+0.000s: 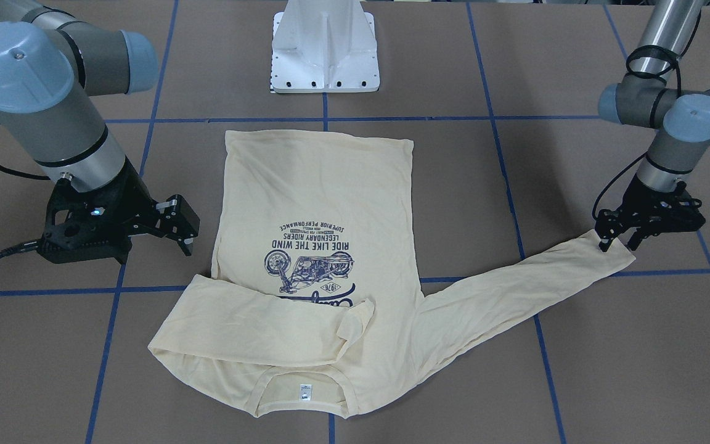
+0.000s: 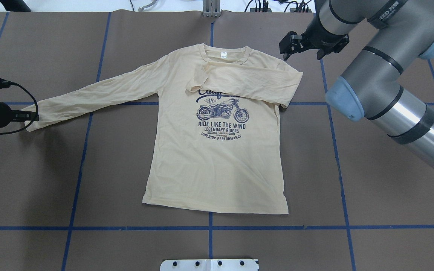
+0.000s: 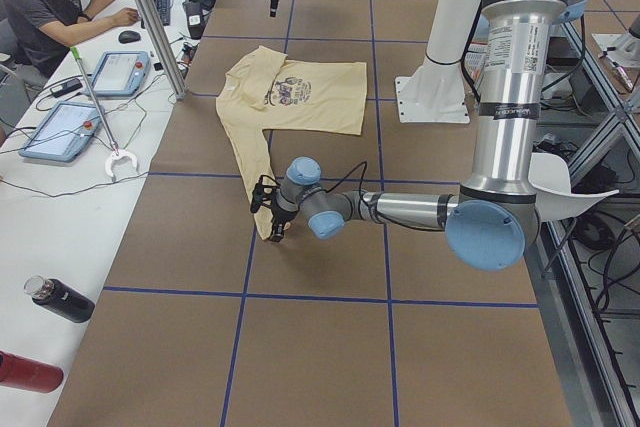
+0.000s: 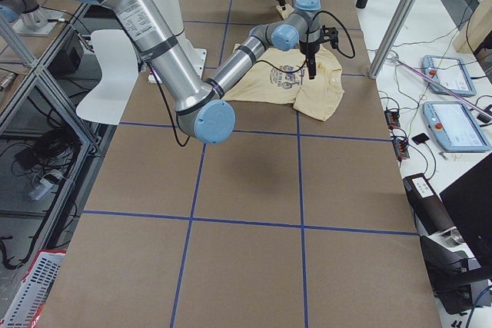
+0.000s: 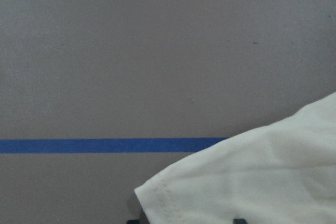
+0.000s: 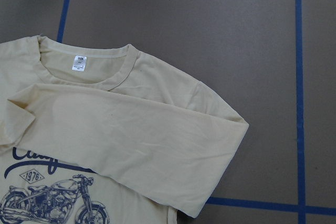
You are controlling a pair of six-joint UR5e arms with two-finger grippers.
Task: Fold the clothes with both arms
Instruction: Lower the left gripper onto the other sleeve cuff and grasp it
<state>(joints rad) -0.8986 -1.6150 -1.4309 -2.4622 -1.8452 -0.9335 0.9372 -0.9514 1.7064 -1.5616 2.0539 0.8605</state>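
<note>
T-shirt (image 2: 217, 165), one sleeve (image 2: 247, 81) folded
Other cuff (image 5: 220, 187) under left gripper (image 1: 617, 246), jaws spread, perhaps touching; right gripper (image 2: 303, 56) beside the fold, wide, empty.

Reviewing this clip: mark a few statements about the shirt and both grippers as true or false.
1. The pale cream-yellow long-sleeved T-shirt lies print side up. True.
2. Both sleeves are folded across its chest. False: one folded sleeve crosses it; the other sleeve stretches outward.
3. The right gripper clamps the shirt. False: its jaws are open, holding nothing.
4. The left gripper is at the outstretched sleeve's cuff. True.
</note>
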